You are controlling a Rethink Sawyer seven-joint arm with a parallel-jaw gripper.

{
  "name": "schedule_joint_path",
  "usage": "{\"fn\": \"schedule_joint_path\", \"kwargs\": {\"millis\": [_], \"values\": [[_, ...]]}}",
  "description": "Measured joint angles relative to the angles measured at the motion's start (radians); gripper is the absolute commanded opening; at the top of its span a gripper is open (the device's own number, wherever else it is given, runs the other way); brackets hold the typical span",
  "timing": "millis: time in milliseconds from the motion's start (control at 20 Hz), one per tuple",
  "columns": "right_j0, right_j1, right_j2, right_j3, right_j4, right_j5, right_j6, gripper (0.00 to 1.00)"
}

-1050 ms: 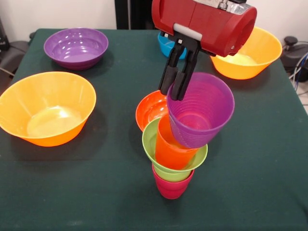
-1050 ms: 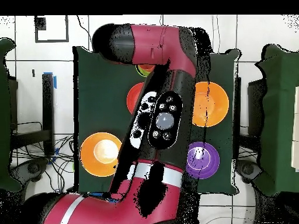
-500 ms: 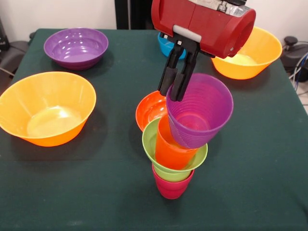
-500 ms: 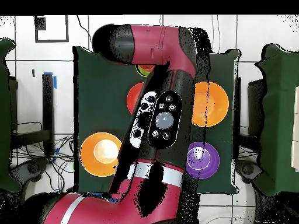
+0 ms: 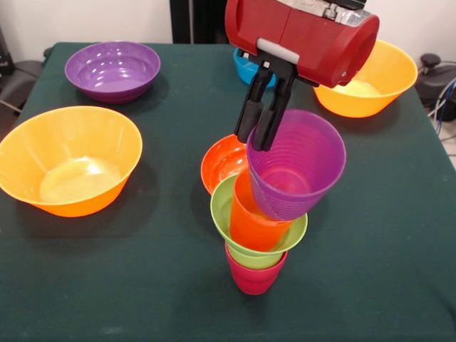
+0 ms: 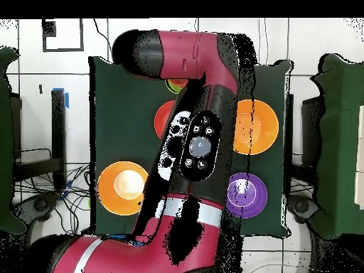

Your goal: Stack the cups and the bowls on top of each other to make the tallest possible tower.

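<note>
Front view, left to right: a large orange bowl [image 5: 70, 159] is sitting near the left edge of the green table [image 5: 128, 285], with a purple bowl [image 5: 112, 69] behind it toward the far corner. Mid-table, a red-orange bowl [image 5: 222, 160] is sitting just behind the tower [image 5: 265, 214]. The tower is standing as a crimson cup [image 5: 255, 276] at the bottom, a lime green cup [image 5: 246, 242] in it, and an orange-red cup [image 5: 255, 219] in that, with a purple cup [image 5: 296, 164] held above, tilting toward the camera with its mouth open. The gripper [image 5: 258, 121] is reaching down from the red arm [image 5: 303, 32]; its black fingers [image 5: 249, 107] are standing close together, pinching the purple cup's far rim. A small blue bowl [image 5: 246, 68] is peeking out behind the arm, and a second large orange bowl [image 5: 370, 85] is sitting at the far right.

Overhead view: the arm is covering most of the tower, so only a sliver of what is probably its lime rim [image 6: 175, 85] is showing.
</note>
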Motion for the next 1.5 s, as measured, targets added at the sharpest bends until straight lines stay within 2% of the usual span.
{"fn": "schedule_joint_path", "kwargs": {"millis": [1500], "values": [[-0.036,-0.026,0.04,0.0,-0.027,0.0,-0.01,0.0]]}}
